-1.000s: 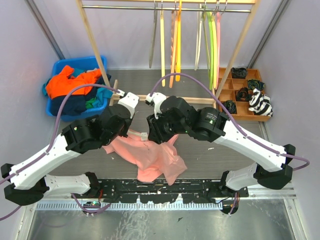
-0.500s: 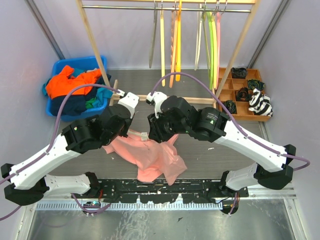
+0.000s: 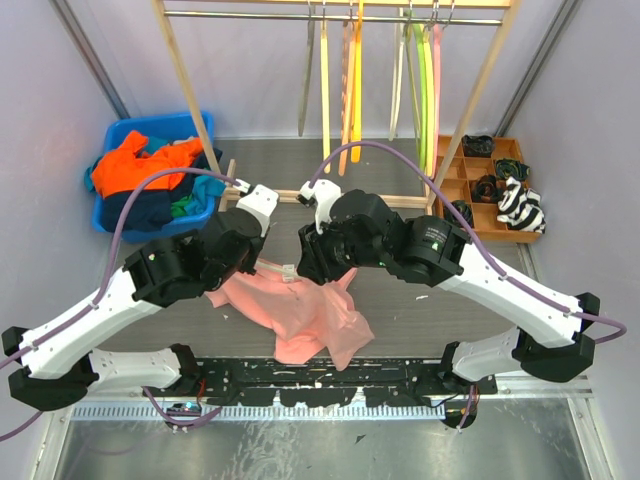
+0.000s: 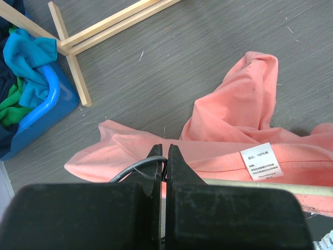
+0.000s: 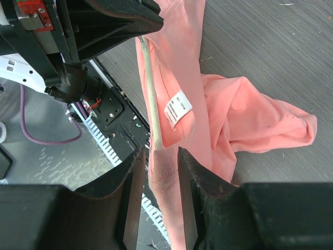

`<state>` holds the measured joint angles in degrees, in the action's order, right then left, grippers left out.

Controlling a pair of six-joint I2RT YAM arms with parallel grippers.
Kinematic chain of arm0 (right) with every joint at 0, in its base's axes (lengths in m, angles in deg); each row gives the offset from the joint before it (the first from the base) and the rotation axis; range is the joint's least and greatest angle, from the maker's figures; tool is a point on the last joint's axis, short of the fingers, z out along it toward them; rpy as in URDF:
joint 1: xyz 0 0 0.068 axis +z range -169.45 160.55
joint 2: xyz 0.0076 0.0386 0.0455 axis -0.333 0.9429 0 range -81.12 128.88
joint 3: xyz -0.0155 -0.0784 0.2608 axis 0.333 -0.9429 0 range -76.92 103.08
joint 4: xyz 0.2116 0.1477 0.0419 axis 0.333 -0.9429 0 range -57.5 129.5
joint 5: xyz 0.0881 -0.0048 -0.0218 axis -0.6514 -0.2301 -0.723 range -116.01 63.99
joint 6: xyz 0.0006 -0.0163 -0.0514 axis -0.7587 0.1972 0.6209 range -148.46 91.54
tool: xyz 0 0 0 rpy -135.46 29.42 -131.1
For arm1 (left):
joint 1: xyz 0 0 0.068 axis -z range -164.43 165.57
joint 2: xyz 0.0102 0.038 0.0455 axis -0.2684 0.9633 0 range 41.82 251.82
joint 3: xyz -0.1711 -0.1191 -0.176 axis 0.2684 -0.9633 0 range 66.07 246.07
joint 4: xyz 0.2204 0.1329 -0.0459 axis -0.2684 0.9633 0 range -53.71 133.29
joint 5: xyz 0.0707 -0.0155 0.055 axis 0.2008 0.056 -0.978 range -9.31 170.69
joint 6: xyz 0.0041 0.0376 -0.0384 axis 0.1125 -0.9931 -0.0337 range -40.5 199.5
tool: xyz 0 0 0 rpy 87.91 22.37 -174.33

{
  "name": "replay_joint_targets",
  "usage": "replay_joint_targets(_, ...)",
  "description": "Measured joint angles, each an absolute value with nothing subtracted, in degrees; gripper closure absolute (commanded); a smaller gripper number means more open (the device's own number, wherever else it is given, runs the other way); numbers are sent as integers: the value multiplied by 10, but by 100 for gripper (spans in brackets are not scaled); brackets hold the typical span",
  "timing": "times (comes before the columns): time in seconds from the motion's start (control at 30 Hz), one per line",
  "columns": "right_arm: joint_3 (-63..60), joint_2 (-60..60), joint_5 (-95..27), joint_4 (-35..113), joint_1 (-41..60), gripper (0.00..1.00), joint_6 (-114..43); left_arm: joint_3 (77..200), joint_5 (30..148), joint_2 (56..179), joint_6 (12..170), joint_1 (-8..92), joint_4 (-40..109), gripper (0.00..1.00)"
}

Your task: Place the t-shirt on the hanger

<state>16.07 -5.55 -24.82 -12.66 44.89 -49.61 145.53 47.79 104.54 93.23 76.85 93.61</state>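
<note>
The salmon-pink t-shirt (image 3: 312, 318) lies crumpled on the grey table between the arms, with its collar raised. It also shows in the left wrist view (image 4: 234, 114) and the right wrist view (image 5: 250, 120). The pale hanger (image 3: 287, 270) is partly inside the collar; its arm (image 4: 270, 188) runs under the collar label, and it shows as a pale rod (image 5: 148, 88) in the right wrist view. My left gripper (image 4: 166, 157) is shut on the hanger's wire hook (image 4: 136, 167). My right gripper (image 5: 160, 156) is part open around the collar fabric at the hanger arm's end. In the top view both grippers (image 3: 258, 262) (image 3: 305, 262) are over the collar.
A blue bin (image 3: 150, 180) of orange, navy and teal clothes stands at the back left, next to the wooden rack's foot (image 4: 73, 73). Coloured hangers (image 3: 350, 80) hang on the rack at the back. A wooden tray (image 3: 490, 185) with socks is at the back right.
My right arm has risen slightly, still on the collar. The left arm and the hanger have stayed in place.
</note>
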Motion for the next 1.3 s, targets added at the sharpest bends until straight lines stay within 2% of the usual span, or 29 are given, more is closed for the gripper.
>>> replay_joint_targets(0.27,157,-55,-251,-126,449,65,-496,1455,478,1046,932,768,936,100)
replay_joint_targets(0.37,153,-55,-253,-127,449,75,-496,1456,478,1046,932,768,937,100)
replay_joint_targets(0.73,151,-55,-259,-127,449,98,-496,1455,478,1047,932,768,937,100)
replay_joint_targets(1.3,176,-54,-261,-79,449,99,-495,1458,476,1055,930,768,938,100)
